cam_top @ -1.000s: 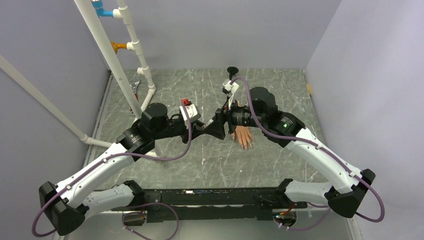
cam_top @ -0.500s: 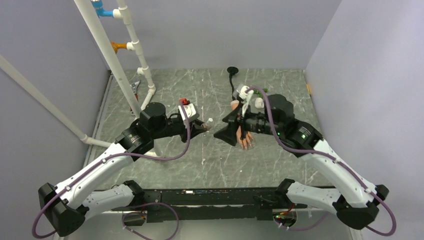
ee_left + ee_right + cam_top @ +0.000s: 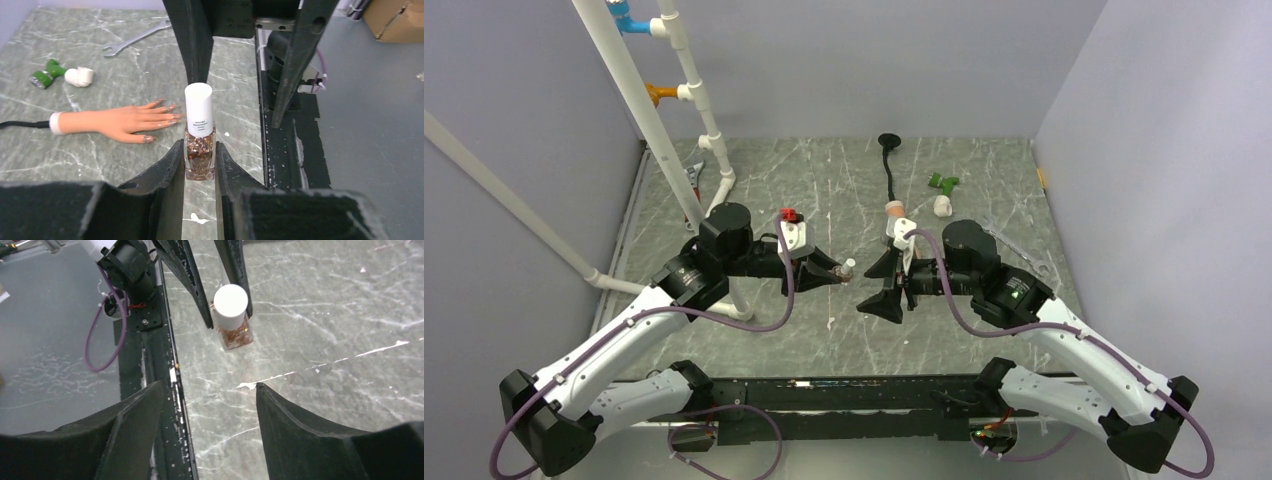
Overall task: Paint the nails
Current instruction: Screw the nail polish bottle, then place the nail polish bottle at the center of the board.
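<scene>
My left gripper (image 3: 839, 272) is shut on a small nail polish bottle (image 3: 200, 150) with brown glitter polish and a white cap (image 3: 198, 102), held upright above the table. The bottle also shows in the right wrist view (image 3: 234, 320). My right gripper (image 3: 871, 285) is open and empty, facing the bottle's cap from the right with a gap between them. The peach mannequin hand (image 3: 115, 122) lies flat on the table beyond the bottle, its glittery nails (image 3: 170, 114) pointing toward it. In the top view only its wrist and cuff (image 3: 894, 208) show; the right arm hides the rest.
A green and white fitting (image 3: 941, 183) lies behind the hand. A black cable with a round end (image 3: 888, 142) runs at the back. A wrench (image 3: 135, 40) lies to the right. White pipes (image 3: 686, 120) stand at the left. Grey walls enclose the table.
My right arm has pulled back toward the near side and turned its open gripper toward the bottle. My left gripper has carried the bottle a little right and nearer.
</scene>
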Robot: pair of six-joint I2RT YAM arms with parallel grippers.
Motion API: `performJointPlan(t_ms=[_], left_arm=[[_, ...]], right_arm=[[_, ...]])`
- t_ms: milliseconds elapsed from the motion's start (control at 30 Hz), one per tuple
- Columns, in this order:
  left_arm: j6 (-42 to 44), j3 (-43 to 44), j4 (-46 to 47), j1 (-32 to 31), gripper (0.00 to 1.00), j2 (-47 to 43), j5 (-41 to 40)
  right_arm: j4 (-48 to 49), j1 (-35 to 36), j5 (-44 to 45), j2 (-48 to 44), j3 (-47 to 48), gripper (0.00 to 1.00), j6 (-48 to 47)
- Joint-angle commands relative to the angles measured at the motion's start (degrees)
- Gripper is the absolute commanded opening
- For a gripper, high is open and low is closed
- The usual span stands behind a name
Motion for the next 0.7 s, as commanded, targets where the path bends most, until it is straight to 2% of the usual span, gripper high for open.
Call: performJointPlan(t_ms=[0, 233, 667], left_arm=[[1.91, 2.21, 0.91, 0.24, 0.0, 0.51, 6.38], [1.68, 2.47, 0.86, 0.29, 0.0, 1.11, 7.74], [1.44, 2.68, 0.78, 0.28, 0.0, 1.06, 7.72]], right_arm=[[11.04, 0.4, -0.85, -2.63, -2.77, 0.67, -5.07], [14.31, 0.38, 0.25, -2.06, -3.73, 0.57, -6.21], [15.69, 0.57, -2.66, 1.78, -1.34, 0.46, -5.29]])
